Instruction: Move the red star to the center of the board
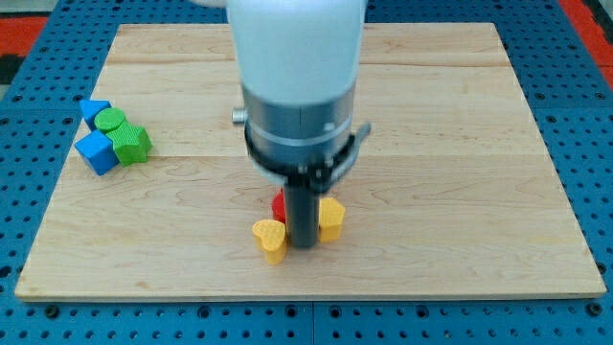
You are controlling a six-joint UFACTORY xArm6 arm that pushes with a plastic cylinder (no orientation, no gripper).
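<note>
At the view's left edge of the wooden board (460,144) four blocks are sitting bunched and touching: a blue block (93,110) at the top, a green cylinder (111,121) beside it, a blue cube (97,151) below, a green block (133,144) to its right. Near bottom centre a yellow heart (270,237) is lying just left of the dark rod. My tip (303,245) is moving between it and another yellow block (331,218), shape unclear. The red star (279,205) is peeking out behind the rod, mostly hidden. No pincer on this rig, so no state to tell.
</note>
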